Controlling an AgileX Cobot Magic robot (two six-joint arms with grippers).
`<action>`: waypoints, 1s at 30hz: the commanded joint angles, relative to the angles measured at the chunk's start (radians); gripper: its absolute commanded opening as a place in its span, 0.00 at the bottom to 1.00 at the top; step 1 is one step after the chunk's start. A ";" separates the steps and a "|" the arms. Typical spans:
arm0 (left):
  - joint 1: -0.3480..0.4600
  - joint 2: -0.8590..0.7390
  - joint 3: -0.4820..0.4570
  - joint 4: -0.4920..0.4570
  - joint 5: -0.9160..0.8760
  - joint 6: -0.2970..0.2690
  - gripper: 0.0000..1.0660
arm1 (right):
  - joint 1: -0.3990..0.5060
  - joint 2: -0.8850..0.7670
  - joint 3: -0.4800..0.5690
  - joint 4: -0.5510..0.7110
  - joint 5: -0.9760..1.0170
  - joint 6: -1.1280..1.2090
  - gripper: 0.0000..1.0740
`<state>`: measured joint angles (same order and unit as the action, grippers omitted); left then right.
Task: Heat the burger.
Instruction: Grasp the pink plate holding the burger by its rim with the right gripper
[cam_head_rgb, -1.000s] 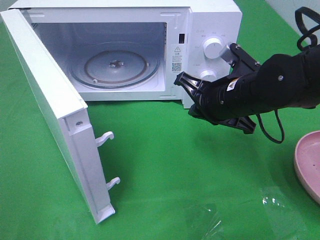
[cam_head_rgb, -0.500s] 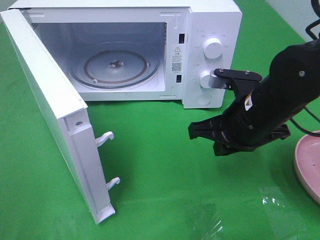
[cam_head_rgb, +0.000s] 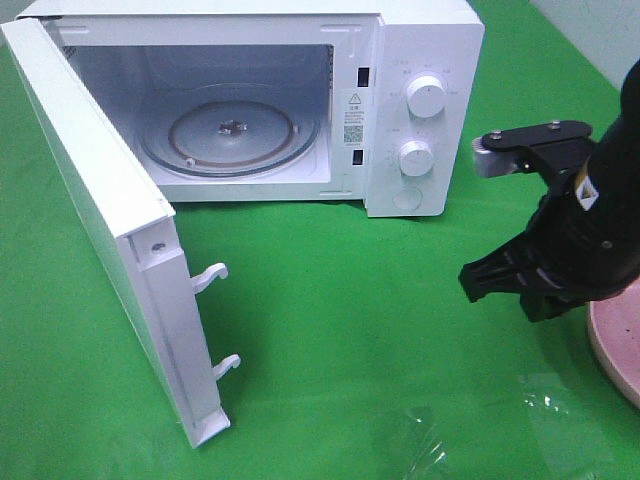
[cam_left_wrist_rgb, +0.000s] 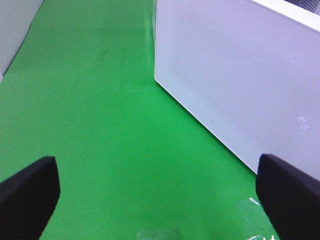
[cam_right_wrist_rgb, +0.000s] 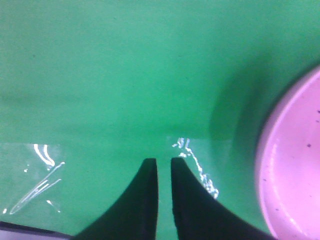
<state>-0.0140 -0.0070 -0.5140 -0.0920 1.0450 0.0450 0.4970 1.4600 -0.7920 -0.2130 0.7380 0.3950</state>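
Green cloth (cam_head_rgb: 330, 330); right end effector (cam_right_wrist_rgb: 164, 161) near pink plate (cam_right_wrist_rgb: 295, 175).

The white microwave (cam_head_rgb: 420, 60) stands upright at the back of the green cloth (cam_head_rgb: 330, 300), its door (cam_head_rgb: 90, 200) swung wide open on the left-side hinge, the round glass turntable (cam_head_rgb: 230, 130) lying flat in the lit cavity, two white knobs (cam_head_rgb: 427, 97) one above the other on its right-hand panel.

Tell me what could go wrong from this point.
The right tool is barely parted beside the plate; a grasp like that would likely fail. Its arm hangs over the plate rim and may knock it. The left tool sits near the open door; a swing could hit it.
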 joint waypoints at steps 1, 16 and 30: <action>0.002 -0.016 0.004 0.002 -0.011 -0.005 0.96 | -0.073 -0.050 -0.002 -0.028 0.077 -0.034 0.12; 0.002 -0.016 0.004 0.002 -0.011 -0.005 0.96 | -0.256 -0.073 -0.001 -0.071 0.183 -0.106 0.14; 0.002 -0.016 0.004 0.002 -0.011 -0.005 0.96 | -0.256 -0.073 -0.001 -0.124 0.142 -0.124 0.76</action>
<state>-0.0140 -0.0070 -0.5140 -0.0920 1.0450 0.0450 0.2460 1.3910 -0.7920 -0.3240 0.8880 0.2840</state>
